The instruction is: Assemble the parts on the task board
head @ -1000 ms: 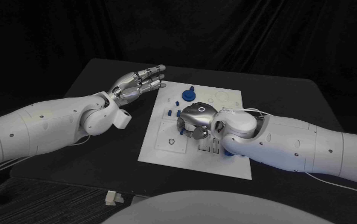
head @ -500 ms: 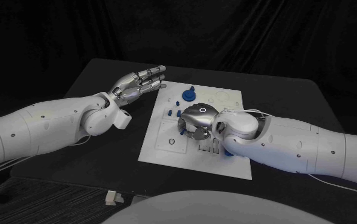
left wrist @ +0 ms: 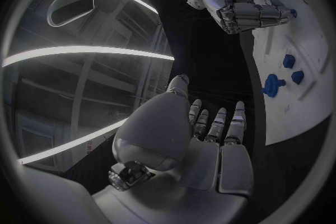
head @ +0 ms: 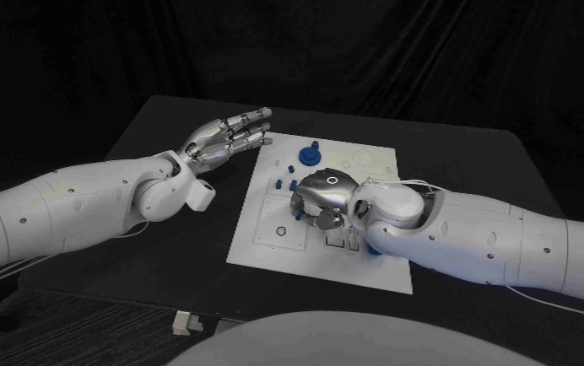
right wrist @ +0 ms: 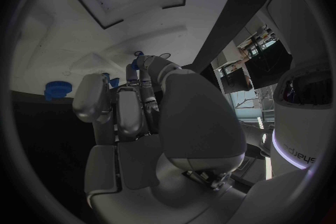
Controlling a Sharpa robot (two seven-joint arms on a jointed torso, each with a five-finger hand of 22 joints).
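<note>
1. The parts are judged to be small, rigid and light moulded pieces; slipping between metal fingers is a likely risk, so a pinch across opposite sides of a raised stem or knob is advised, not a grip on a flat face.
2. The largest visible piece, a blue gear-like part [head: 309, 154] with an upright stem, stands at the far end of the task board [head: 274, 248]; the stem is judged the easiest place to take hold.
3. Three smaller blue parts [head: 283, 185] are seen just nearer than it on the board, beside the right hand [head: 324, 197].
4. The right hand is held low over the middle of the board with its fingers [right wrist: 119, 109] curled downward; a blue piece shows at the fingertips in the right wrist view, but whether it is held cannot be told.
5. The left hand [head: 226, 140] is poised over the tabletop [head: 159, 130] just beside the board's far left corner, fingers extended and apart, nothing in it.
6. Counted in the head view: one board, one gear-like part, three small parts clearly; a further blue piece [head: 371, 250] shows at the right forearm, partly hidden, so the full count cannot be given.
</note>
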